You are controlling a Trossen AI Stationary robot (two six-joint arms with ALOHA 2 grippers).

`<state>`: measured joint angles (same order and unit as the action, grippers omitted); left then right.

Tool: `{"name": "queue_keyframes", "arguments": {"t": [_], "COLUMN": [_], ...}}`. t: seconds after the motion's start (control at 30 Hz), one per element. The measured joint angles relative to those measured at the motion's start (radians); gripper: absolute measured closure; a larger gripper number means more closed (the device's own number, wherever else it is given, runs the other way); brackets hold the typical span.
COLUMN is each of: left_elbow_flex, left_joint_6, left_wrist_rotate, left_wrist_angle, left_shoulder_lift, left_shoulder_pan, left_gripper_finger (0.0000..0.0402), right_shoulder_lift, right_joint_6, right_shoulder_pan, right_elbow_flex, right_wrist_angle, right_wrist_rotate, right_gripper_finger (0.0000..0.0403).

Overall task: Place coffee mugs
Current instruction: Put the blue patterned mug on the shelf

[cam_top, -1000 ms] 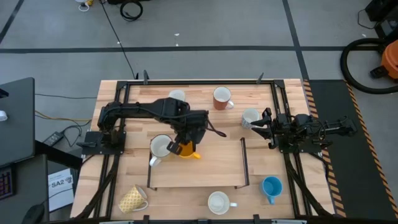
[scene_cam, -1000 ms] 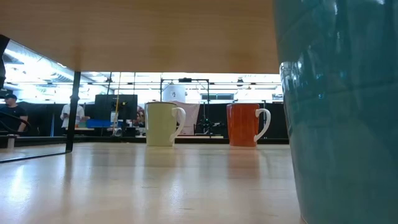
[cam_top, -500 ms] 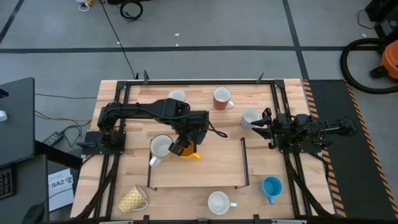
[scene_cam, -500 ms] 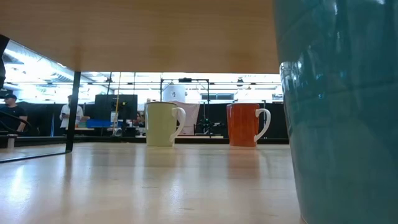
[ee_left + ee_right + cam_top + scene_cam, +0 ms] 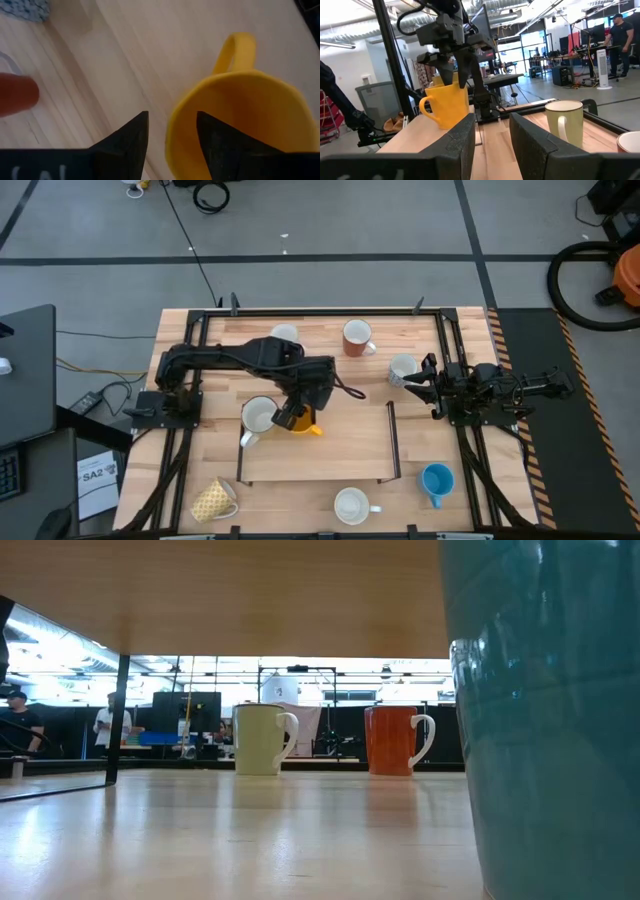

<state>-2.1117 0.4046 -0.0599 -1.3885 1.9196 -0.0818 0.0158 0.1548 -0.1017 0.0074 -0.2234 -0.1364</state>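
Nearest the low camera, a blue mug fills one side of the view, standing at the table's front edge. Farther in, near the table's middle, the left gripper has its jaws parted around the rim of an orange mug, one finger inside and one outside. The mug is already set down on the raised board and is being let go. A white mug sits just beside it. Beyond, the right gripper waits at the table's right side, jaws apart and holding nothing, with a cream mug near it. At the far edge stand a reddish-brown mug and another pale mug.
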Motion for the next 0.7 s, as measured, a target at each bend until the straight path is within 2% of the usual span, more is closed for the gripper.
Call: {"name": "queue_keyframes", "arguments": {"t": [0.23,0.57,0.7], "left_elbow_flex": [0.000,0.001,0.117], "left_joint_6": [-0.022,-0.132,-0.160], "left_wrist_rotate": [0.050,0.064,0.051], "left_wrist_angle": [0.009,0.000,0.050], "left_shoulder_lift": [-0.095,-0.318,-0.458], "left_shoulder_pan": [0.003,0.076,0.091], "left_gripper_finger": [0.0228,0.0228,0.0228], "right_shoulder_lift": [0.000,0.006,0.029], "right_joint_6": [0.011,0.033,0.031], "right_shoulder_pan": [0.000,0.000,0.000], "right_elbow_flex": [0.000,0.023,0.071], "right_wrist_angle": [-0.032,-0.052,-0.048], "right_wrist_rotate": [-0.001,-0.050,-0.051], "right_gripper_finger": [0.0275,0.0275,0.0275]}}
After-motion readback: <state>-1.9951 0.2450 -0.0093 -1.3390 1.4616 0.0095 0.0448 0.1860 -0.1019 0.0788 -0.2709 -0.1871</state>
